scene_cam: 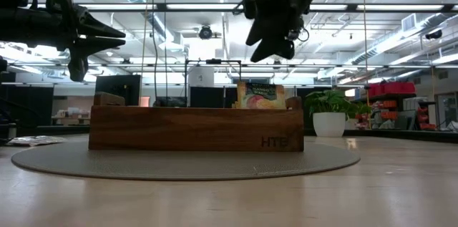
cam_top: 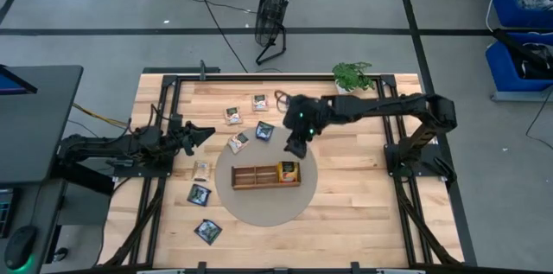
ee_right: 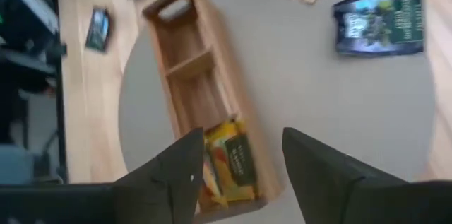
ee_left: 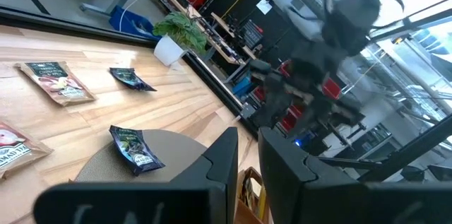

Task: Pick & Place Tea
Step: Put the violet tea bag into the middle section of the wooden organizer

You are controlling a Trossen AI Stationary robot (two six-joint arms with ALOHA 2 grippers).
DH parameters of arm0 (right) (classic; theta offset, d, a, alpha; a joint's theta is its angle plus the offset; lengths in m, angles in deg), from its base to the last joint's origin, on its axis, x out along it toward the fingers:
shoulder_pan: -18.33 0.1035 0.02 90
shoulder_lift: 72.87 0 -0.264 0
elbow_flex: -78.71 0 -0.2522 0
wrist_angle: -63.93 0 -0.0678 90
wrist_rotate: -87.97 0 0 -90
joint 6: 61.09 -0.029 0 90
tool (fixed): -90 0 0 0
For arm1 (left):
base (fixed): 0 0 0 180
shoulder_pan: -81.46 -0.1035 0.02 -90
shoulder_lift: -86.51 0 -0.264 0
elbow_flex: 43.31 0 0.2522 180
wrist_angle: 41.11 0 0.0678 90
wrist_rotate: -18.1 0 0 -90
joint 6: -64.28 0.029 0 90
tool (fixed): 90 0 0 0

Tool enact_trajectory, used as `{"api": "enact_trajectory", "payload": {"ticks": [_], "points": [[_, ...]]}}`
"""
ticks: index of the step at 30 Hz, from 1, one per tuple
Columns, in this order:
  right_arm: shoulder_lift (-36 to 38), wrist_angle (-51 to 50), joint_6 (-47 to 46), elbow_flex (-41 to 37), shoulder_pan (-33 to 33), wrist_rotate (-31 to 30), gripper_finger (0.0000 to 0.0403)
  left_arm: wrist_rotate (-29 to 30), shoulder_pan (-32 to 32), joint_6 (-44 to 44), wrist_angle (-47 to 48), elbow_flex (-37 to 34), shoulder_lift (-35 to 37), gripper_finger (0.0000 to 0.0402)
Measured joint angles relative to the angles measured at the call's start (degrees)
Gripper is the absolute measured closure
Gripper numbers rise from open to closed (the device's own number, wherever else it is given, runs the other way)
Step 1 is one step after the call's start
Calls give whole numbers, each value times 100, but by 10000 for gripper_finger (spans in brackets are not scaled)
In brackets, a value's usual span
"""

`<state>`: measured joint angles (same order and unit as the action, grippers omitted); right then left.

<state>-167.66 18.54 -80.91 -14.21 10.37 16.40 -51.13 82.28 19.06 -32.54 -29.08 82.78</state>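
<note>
progress: one orange sachet (cam_top: 288, 171) is being kept in the wooden tray's (cam_top: 251, 178) end slot | right gripper (cam_top: 295, 148) is being held spread and empty above it | left gripper (cam_top: 204, 133) parked aside, nearly pressed together | several loose sachets (cam_top: 200, 194) still being left on the table

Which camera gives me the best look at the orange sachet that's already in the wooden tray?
The right wrist view: the orange sachet shows from above, in the wooden tray's end compartment. The low view shows only its top above the tray wall; the high view shows it small; the left wrist view catches a sliver.
</note>
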Motion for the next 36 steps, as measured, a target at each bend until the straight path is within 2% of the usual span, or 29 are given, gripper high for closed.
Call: {"api": "enact_trajectory", "payload": {"ticks": [8, 15, 21, 31, 36], "points": [[0, 200, -148, 0, -1004, 302, 215, 0, 1, -2, -4, 0, -2, 342], [-59, 47, 1872, 7, -1501, -835, 228, 0, 0, -6, -5, 0, -1, 342], [-336, -182, 3108, 9, -1644, -1755, 229, 2, 0, -65, -7, 0, -1, 342], [-1253, -203, 3819, 9, -1814, -1810, 229, 33, 0, -98, -22, 0, -2, 342], [-1510, -58, 4068, 7, -1823, -2110, 229, 42, 0, -109, -21, 0, -2, 342]]}}
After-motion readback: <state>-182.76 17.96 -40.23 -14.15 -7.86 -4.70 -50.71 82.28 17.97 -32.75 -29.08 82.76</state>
